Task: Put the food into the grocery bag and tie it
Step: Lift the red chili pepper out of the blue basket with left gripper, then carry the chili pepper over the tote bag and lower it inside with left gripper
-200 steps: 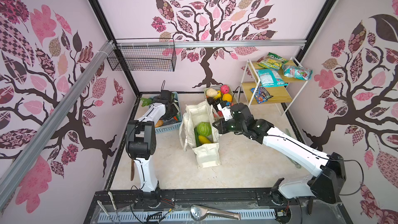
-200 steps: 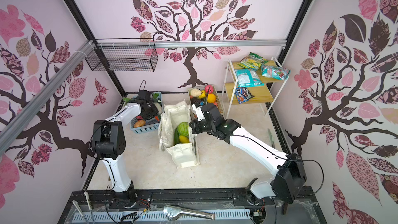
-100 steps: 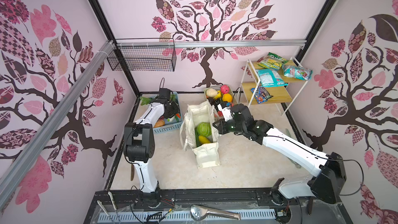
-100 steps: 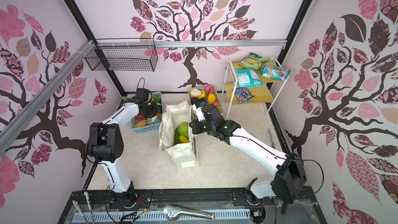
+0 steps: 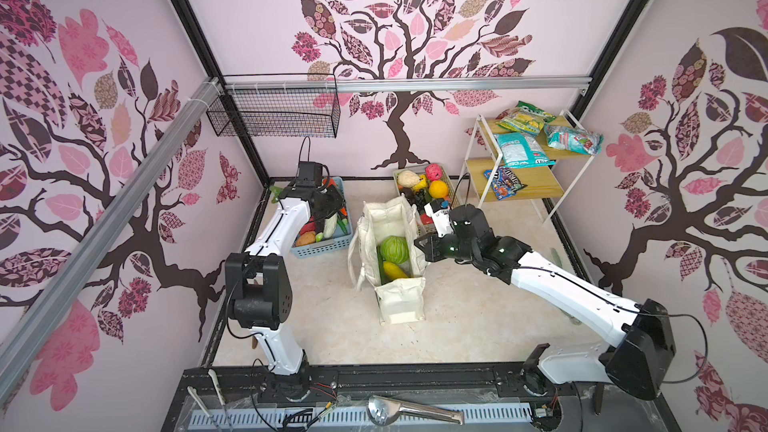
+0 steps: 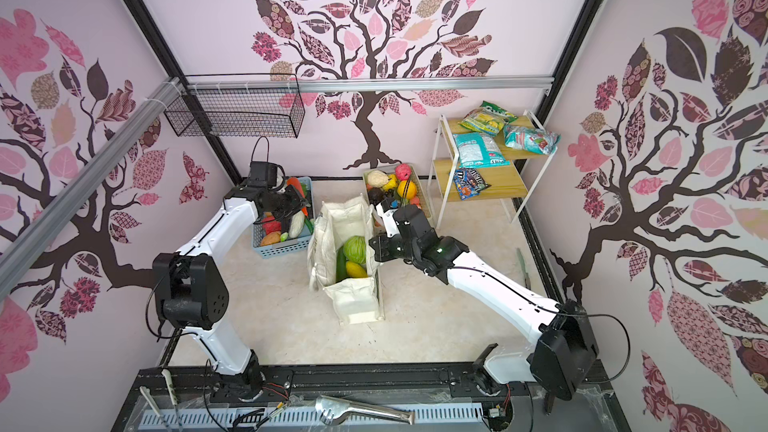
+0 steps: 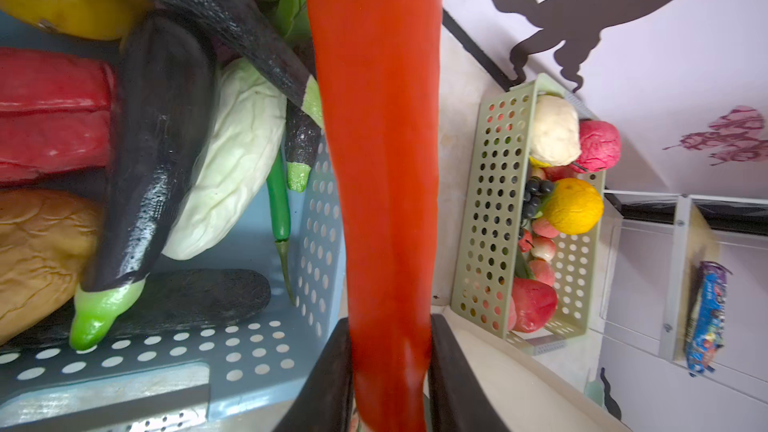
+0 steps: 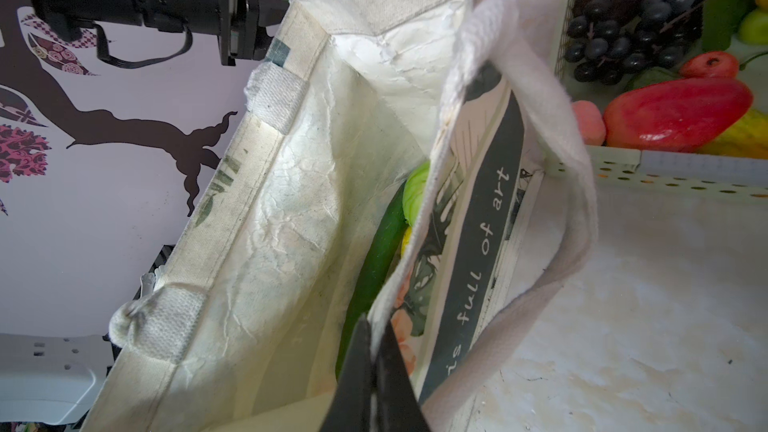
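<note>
The cream grocery bag (image 5: 400, 309) (image 6: 358, 305) stands open mid-floor. Inside it lie a green cabbage (image 5: 394, 249), a yellow fruit (image 5: 395, 271) and a green cucumber (image 8: 380, 251). My right gripper (image 5: 422, 245) (image 8: 376, 322) is shut on the bag's right rim, beside the dark "full of art" panel (image 8: 482, 251). My left gripper (image 5: 332, 201) (image 7: 388, 320) hovers over the blue basket (image 5: 320, 248), shut on a long orange-red vegetable (image 7: 374, 139). More food fills that basket: dark aubergines (image 7: 158, 139), a pale long gourd (image 7: 237, 151) and a red pepper (image 7: 50, 114).
A beige lattice basket (image 5: 453, 197) (image 7: 490, 201) of fruit stands behind the bag. At the back right, a white-framed wooden shelf (image 5: 532, 184) holds snack packets. A black wire basket (image 5: 274, 112) hangs on the back wall. Metal tongs (image 5: 415, 409) lie on the front rail.
My left gripper has risen a little over the blue basket with the orange-red vegetable in it. The right arm and the bag have not moved.
</note>
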Robot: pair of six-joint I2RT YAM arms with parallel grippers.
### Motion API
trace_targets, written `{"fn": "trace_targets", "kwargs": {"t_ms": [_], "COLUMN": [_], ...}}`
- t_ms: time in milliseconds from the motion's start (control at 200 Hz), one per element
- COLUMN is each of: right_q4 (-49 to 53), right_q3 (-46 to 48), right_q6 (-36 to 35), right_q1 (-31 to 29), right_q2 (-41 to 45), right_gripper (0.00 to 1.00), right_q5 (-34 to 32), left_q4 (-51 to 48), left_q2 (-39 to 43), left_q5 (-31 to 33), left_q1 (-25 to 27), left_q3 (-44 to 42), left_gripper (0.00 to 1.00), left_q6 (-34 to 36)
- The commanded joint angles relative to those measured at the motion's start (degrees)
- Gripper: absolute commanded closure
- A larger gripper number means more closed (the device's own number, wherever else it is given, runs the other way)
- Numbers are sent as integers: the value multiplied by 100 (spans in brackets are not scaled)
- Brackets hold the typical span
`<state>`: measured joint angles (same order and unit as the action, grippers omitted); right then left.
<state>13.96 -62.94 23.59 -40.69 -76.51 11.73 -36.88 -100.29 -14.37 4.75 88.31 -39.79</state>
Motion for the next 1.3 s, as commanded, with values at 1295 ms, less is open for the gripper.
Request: {"fn": "trace_targets", "kwargs": {"t_ms": [1295], "right_q4": [-77], "right_q3": [-51], "right_q6": [-145], "right_q1": [-1], "right_q2": [-129], "right_gripper": [100], "right_q5": [-324], "left_q4": [-710], "left_q2": [3323], "left_q5": [-396], "left_q1": [1039], "left_q3": [-1178], "left_gripper": [74], "left_q6": [138]}}
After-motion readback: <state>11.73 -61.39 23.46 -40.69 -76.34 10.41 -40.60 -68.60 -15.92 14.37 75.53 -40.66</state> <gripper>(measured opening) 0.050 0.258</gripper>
